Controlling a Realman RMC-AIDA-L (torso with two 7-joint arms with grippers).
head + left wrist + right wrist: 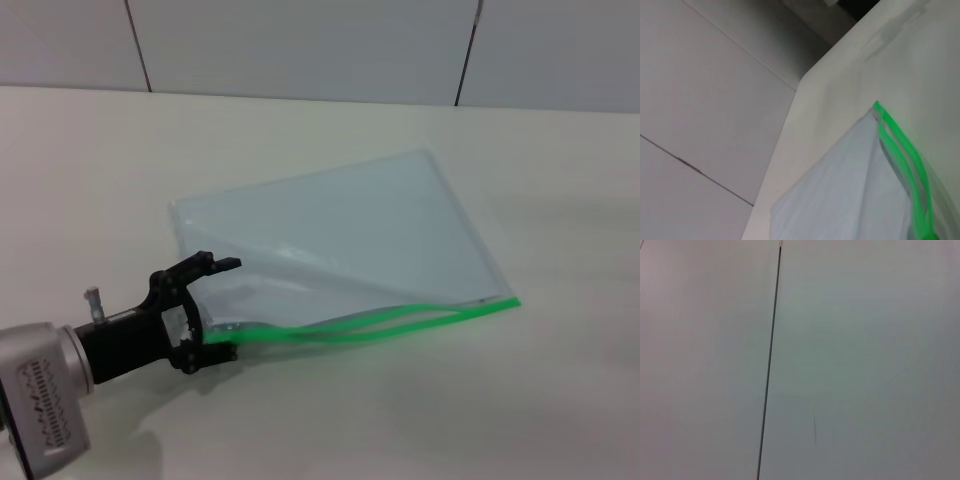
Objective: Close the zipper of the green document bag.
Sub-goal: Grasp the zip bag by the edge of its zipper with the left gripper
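The green document bag (340, 230) lies flat on the white table, pale blue and translucent. Its zipper (350, 327) runs along the near edge as two bright green strips that stand apart in the middle and meet at the right corner. My left gripper (222, 308) is at the bag's near left corner, open, with one finger above the corner and the other beside the end of the strip. I cannot make out the slider. The left wrist view shows the bag (840, 200) and the zipper (905, 155) from close by. The right gripper is out of view.
The white table (480, 400) extends on all sides of the bag. A wall of grey panels (300, 45) stands behind its far edge. The right wrist view shows only a flat pale panel with a dark seam (770, 360).
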